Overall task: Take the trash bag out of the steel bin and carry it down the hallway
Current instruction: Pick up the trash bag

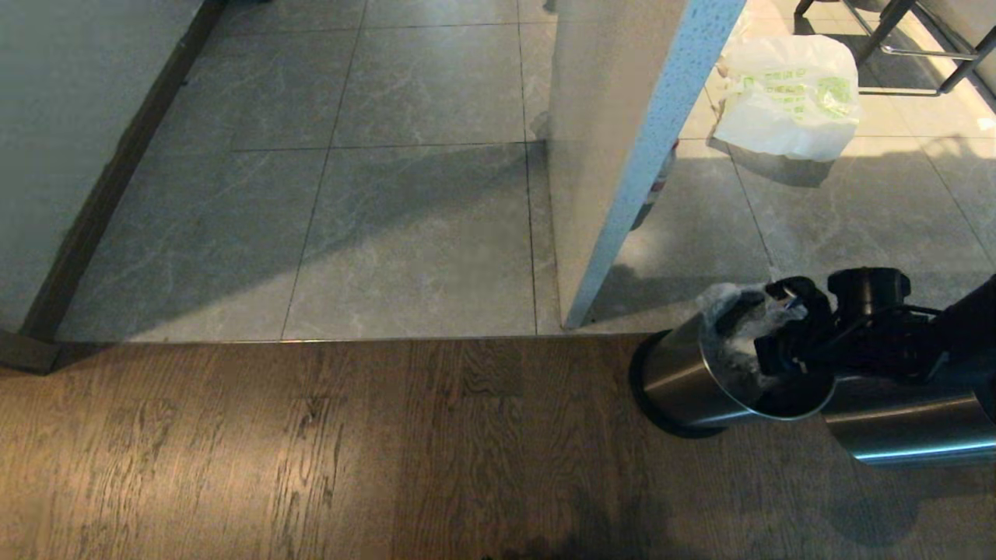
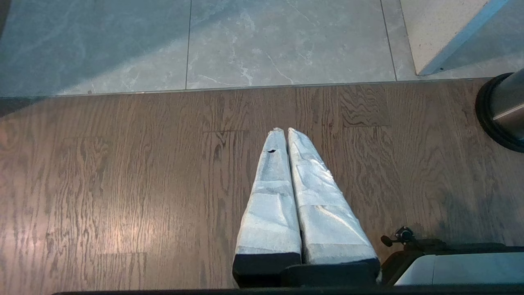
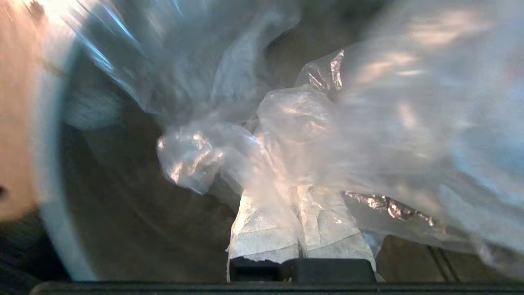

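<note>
The steel bin [image 1: 685,381] stands on the wood floor at the right, its black base [image 2: 499,114] also showing in the left wrist view. The clear, crinkled trash bag [image 1: 731,311] bunches up out of its mouth. My right gripper [image 1: 778,327] reaches into the bin's mouth from the right. In the right wrist view its fingers [image 3: 262,229] are pressed together with the trash bag [image 3: 294,119] gathered between them, and the plastic veils their tips; the bin's dark inside [image 3: 123,205] lies behind. My left gripper [image 2: 285,131] hangs shut and empty over the wood floor. The hallway tiles [image 1: 420,225] stretch ahead.
A white panel with a blue speckled edge [image 1: 615,155] stands just beyond the bin. An opaque white bag with green print [image 1: 790,97] lies behind it near metal chair legs [image 1: 910,39]. A second steel cylinder [image 1: 910,435] sits right of the bin. A white wall [image 1: 62,117] borders the left.
</note>
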Robot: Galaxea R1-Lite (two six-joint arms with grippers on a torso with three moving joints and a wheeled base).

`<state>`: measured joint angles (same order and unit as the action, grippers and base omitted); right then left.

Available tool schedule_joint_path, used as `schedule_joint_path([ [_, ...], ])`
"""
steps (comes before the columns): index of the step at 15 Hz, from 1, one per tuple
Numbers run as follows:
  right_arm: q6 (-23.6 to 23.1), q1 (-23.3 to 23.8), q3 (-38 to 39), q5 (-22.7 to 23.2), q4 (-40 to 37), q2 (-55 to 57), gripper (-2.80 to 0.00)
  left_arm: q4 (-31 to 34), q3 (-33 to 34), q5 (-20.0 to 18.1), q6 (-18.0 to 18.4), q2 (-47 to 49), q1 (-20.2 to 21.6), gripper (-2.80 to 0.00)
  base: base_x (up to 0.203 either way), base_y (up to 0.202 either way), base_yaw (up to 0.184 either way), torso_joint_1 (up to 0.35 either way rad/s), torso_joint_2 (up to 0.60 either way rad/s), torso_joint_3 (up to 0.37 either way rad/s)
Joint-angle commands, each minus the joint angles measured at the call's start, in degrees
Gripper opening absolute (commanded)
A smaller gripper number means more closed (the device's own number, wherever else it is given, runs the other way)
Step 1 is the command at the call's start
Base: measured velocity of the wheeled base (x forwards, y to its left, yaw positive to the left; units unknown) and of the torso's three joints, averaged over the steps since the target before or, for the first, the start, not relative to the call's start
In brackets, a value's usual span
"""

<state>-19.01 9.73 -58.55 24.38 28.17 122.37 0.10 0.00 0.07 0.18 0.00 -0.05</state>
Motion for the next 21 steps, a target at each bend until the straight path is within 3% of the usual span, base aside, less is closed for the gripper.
schedule_joint_path([
  [1, 1.7, 0.0, 0.6, 0.0, 0.1, -5.0, -2.8, 0.0, 0.0, 0.0, 0.0, 0.0, 0.0, -2.8, 0.0, 0.0, 0.0, 0.0, 0.0, 0.0],
  [5, 4.6, 0.7, 6.3, 0.0, -2.8, -16.4, -2.8, 0.0, 0.0, 0.0, 0.0, 0.0, 0.0, -2.8, 0.0, 0.0, 0.0, 0.0, 0.0, 0.0],
  [11, 5.1, 3.3, 9.8, -0.2, -9.4, -31.3, -2.8, 0.0, 0.0, 0.0, 0.0, 0.0, 0.0, -2.8, 0.0, 0.0, 0.0, 0.0, 0.0, 0.0],
  [18, 5.5, 4.2, 17.0, -2.0, -16.7, -50.7, -2.8, 0.0, 0.0, 0.0, 0.0, 0.0, 0.0, -2.8, 0.0, 0.0, 0.0, 0.0, 0.0, 0.0],
  [21, 5.6, 4.2, 19.8, -4.8, -20.7, -59.6, -2.8, 0.0, 0.0, 0.0, 0.0, 0.0, 0.0, -2.8, 0.0, 0.0, 0.0, 0.0, 0.0, 0.0],
])
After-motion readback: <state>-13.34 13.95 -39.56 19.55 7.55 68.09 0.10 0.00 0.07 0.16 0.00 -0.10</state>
